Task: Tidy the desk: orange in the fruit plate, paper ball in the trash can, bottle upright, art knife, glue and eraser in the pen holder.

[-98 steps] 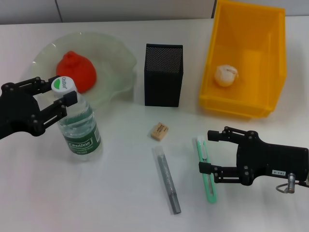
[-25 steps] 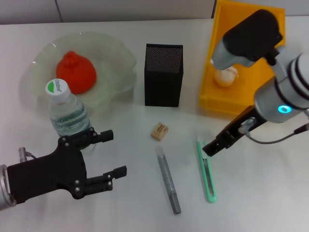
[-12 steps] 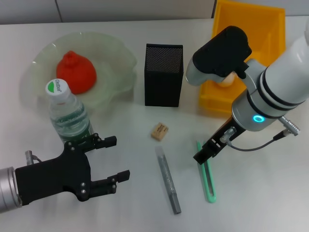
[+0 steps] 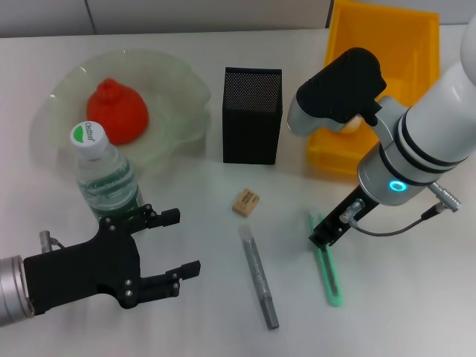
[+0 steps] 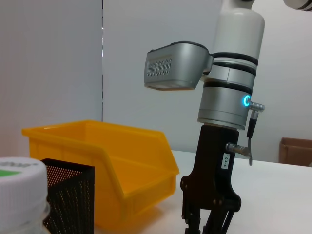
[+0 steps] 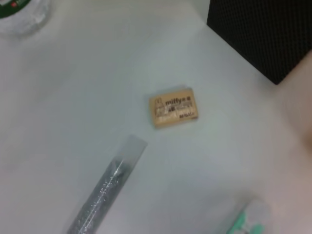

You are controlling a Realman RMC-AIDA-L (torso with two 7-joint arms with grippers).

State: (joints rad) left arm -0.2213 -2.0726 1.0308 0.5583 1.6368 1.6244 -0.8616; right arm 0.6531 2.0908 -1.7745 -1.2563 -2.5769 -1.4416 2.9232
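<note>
The art knife (image 4: 327, 266) lies on the desk (image 4: 416, 312), and my right gripper (image 4: 324, 233) points straight down onto its far end. The knife's tip shows in the right wrist view (image 6: 245, 222). The glue (image 4: 258, 277) and the eraser (image 4: 245, 201) lie left of the knife, in front of the pen holder (image 4: 251, 115). The bottle (image 4: 105, 177) stands upright. My left gripper (image 4: 182, 242) is open and empty, just in front of the bottle. The orange (image 4: 116, 110) sits in the fruit plate (image 4: 182, 82). The paper ball is mostly hidden behind my right arm.
The yellow trash can (image 4: 387, 97) stands at the back right, partly behind my right arm. The right wrist view shows the eraser (image 6: 174, 107), the glue (image 6: 105, 190) and a corner of the pen holder (image 6: 263, 29). The left wrist view shows my right gripper (image 5: 208, 222).
My right arm swung over the art knife and came down onto its far end. The knife has turned slightly, its near end shifting right. My left gripper let go of the bottle and drew back.
</note>
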